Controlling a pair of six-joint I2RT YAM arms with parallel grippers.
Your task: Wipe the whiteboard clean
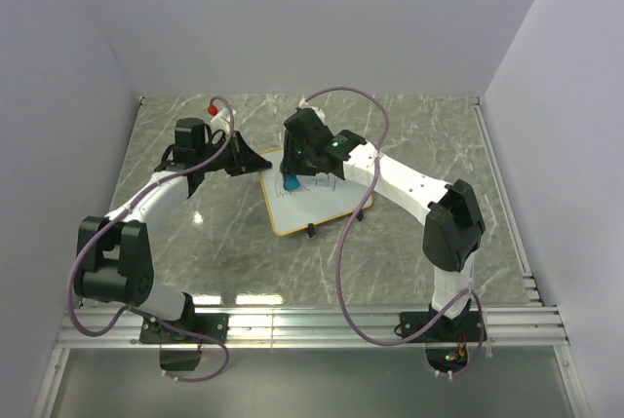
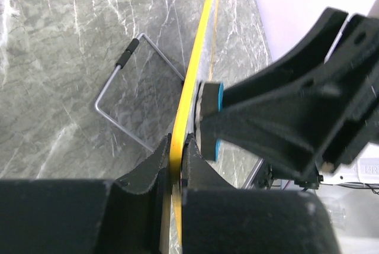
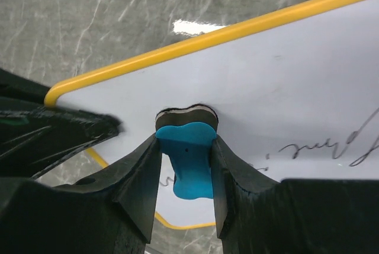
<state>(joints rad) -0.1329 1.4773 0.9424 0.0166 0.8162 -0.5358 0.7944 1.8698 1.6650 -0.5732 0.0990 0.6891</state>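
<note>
A small white rectangular whiteboard (image 1: 317, 206) with a yellow frame is propped aslant on the grey marble desk (image 1: 429, 135). Its left edge is clamped by the left gripper (image 1: 255, 161), seemingly to steady it. A blue felt-backed eraser (image 3: 188, 162) is clenched in the right gripper (image 3: 185, 142) and pressed against the surface beside black scribbles (image 3: 331, 144).

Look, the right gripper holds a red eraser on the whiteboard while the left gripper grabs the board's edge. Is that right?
Not quite. The eraser is blue, not red; the right wrist view shows it pinched in the right gripper against the whiteboard. The left gripper does grab the board's yellow edge.
</note>
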